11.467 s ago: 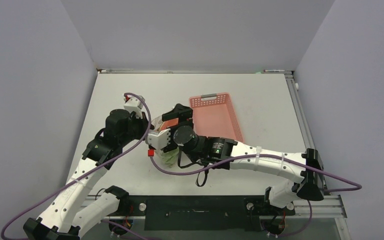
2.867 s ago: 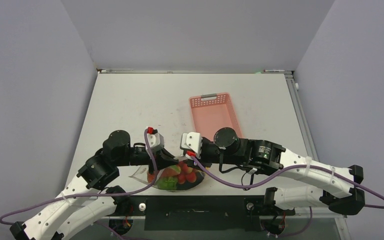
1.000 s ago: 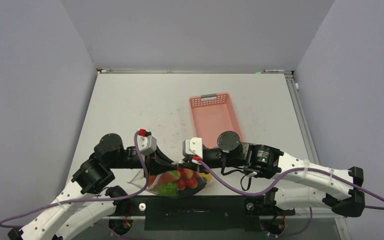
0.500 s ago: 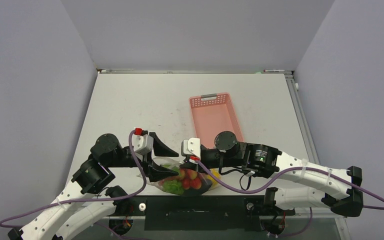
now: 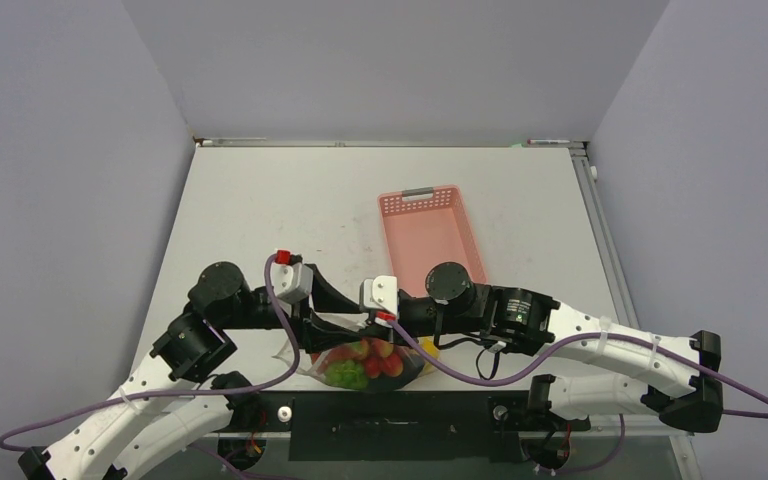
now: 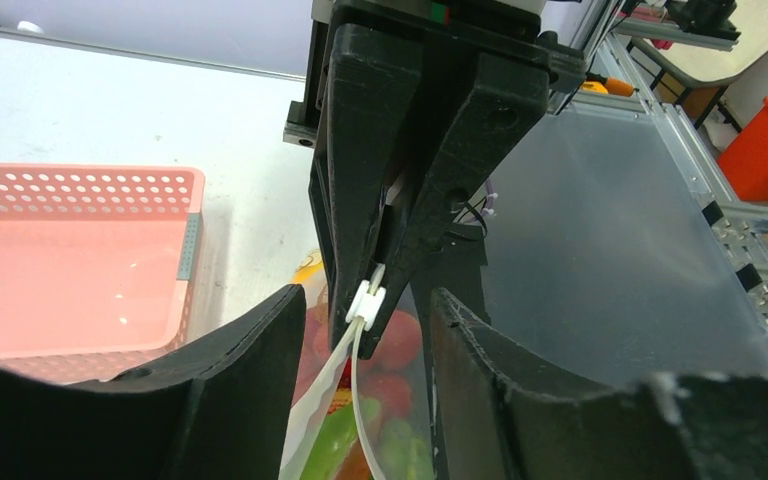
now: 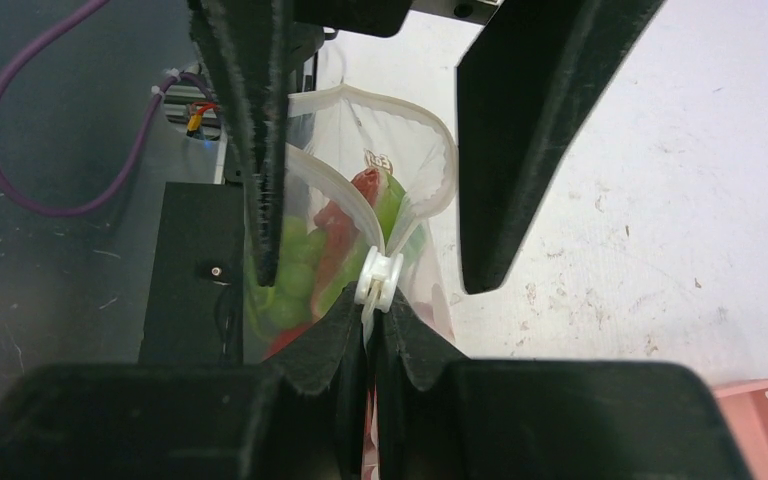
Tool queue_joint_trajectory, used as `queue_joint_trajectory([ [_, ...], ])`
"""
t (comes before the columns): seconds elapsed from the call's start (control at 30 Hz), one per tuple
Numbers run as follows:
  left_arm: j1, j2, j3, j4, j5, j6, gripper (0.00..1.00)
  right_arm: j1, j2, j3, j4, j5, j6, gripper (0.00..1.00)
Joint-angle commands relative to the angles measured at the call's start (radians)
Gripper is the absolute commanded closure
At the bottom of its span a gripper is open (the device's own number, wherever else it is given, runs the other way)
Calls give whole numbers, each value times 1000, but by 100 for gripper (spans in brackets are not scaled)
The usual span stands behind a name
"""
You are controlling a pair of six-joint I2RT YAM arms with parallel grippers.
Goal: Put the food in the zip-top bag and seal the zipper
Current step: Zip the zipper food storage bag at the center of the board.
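The clear zip-top bag (image 5: 332,350) hangs at the table's near edge between both arms. The food (image 5: 372,358) shows through it: red tomatoes (image 6: 400,340), a green piece (image 7: 295,255) and a bit of yellow (image 5: 426,350). My right gripper (image 7: 368,335) is shut on the bag's top edge just below the white slider (image 7: 377,280) of the zipper (image 7: 430,205). From the slider the two zipper strips spread apart, so the mouth gapes. My left gripper (image 6: 367,297) is open, one finger on each side of the mouth and touching neither strip.
The pink basket (image 5: 430,235) stands empty behind the right arm, mid-table. The black base rail (image 5: 390,430) and purple cables (image 5: 280,340) run close under the bag. Bare white table (image 5: 260,200) stretches to the back wall.
My left gripper let go of the bag's edge, spread wide, then narrowed a little around the mouth. The bag shifted slightly; the right gripper closed on it.
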Motion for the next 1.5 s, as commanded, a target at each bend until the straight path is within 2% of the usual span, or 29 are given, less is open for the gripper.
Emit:
queue_joint_trajectory([
  [0.0,-2,-3,7,51,26,-2,59,-4,1,48,88,2,12,95],
  [0.2,-3,2,1,54,42,-1,72,-4,3,51,90,7,17,95],
  [0.57,-3,16,-6,56,72,-2,80,-5,1,46,99,19,26,95],
  [0.77,-3,21,-5,46,75,7,100,-6,-4,44,104,25,29,95],
  [1.47,-3,8,-6,-33,12,59,100,-6,-178,-38,252,91,52,95],
])
